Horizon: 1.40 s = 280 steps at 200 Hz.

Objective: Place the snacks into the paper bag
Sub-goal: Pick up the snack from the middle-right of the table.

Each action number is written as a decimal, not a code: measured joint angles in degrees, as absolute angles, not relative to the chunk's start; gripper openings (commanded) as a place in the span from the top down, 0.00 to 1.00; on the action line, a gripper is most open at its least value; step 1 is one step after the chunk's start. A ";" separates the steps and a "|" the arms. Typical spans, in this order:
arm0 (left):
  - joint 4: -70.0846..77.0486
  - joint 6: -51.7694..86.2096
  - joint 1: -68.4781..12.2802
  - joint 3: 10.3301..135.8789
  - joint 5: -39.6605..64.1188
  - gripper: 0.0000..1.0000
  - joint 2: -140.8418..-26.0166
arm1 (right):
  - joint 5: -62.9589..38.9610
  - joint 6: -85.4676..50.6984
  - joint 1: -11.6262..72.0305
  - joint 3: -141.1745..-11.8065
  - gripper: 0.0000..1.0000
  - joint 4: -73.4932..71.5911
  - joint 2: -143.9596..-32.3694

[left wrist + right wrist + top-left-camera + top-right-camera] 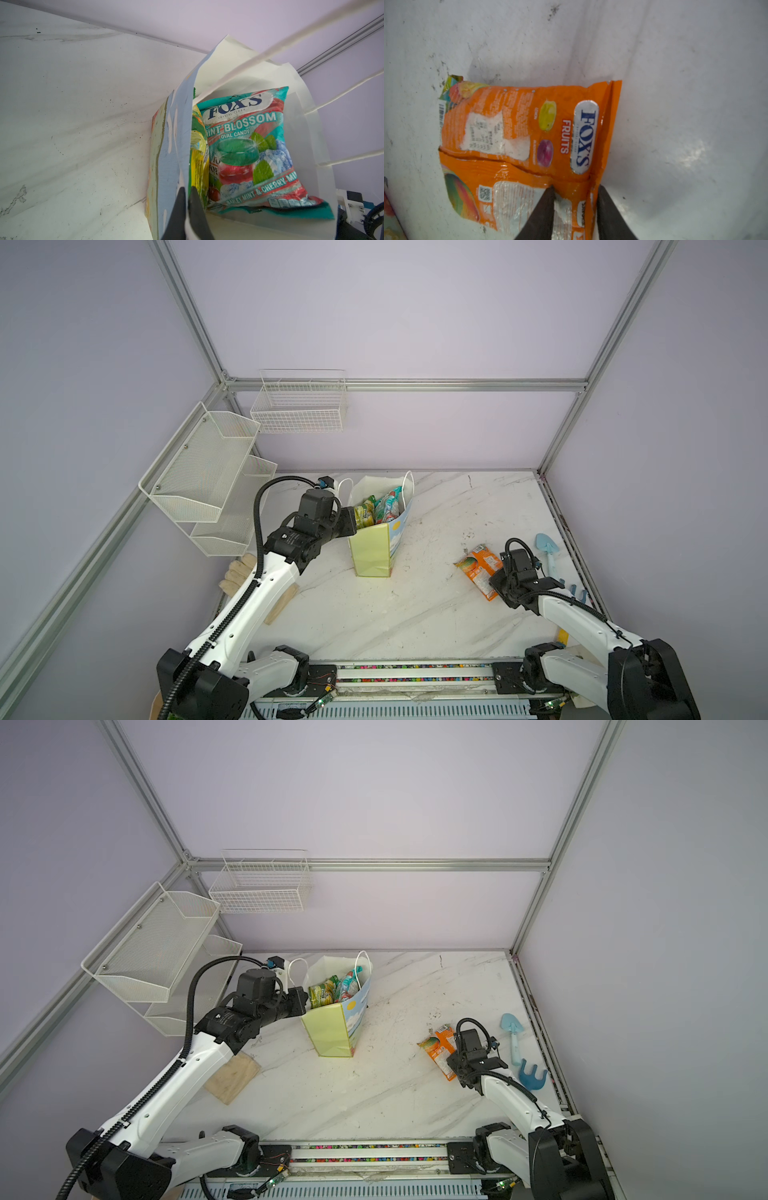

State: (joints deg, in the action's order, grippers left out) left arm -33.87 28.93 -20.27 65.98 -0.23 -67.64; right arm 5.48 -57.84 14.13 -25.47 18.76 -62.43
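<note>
In a top view the paper bag [372, 549] stands upright mid-table, with the left gripper [352, 523] at its rim. The orange packet [478, 568] lies flat, well apart from the bag.

Left wrist: the jaws pinch the bag's wall, with a teal packet [249, 149] inside.

Right wrist: the right gripper [576, 188] is partly open, straddling the orange packet's edge.

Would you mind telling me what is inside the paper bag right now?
Inside the paper bag stand at least a teal candy packet and a green-yellow packet. Anything below or behind them is covered by the packets and bag walls.
</note>
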 measured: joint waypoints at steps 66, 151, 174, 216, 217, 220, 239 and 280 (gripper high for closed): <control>-33.87 28.95 -20.27 65.98 -0.23 1.00 -67.64 | 5.26 -58.37 14.13 -24.84 1.00 18.65 -59.77; -33.87 28.95 -20.27 65.98 -0.23 1.00 -67.64 | 4.78 -56.29 14.13 -27.57 1.00 21.19 -51.24; -33.87 28.95 -20.27 65.98 -0.23 1.00 -67.64 | 3.97 -53.93 14.13 -30.48 1.00 21.32 -47.31; -33.87 28.95 -20.27 65.98 -0.23 1.00 -67.64 | 1.76 -48.77 14.13 -36.21 1.00 21.61 -46.17; -33.87 28.95 -20.27 65.98 -0.23 1.00 -67.64 | 1.69 -48.58 14.13 -36.38 1.00 21.69 -46.24; -33.85 28.97 -20.27 65.98 -0.23 1.00 -67.64 | 1.56 -48.21 14.13 -36.80 1.00 21.76 -46.41; -33.85 28.97 -20.27 65.98 -0.23 1.00 -67.64 | 0.58 -46.11 14.13 -39.00 1.00 22.28 -47.33; -33.85 28.97 -20.27 65.98 -0.23 1.00 -67.64 | -1.39 -42.81 14.13 -42.76 1.00 22.72 -47.62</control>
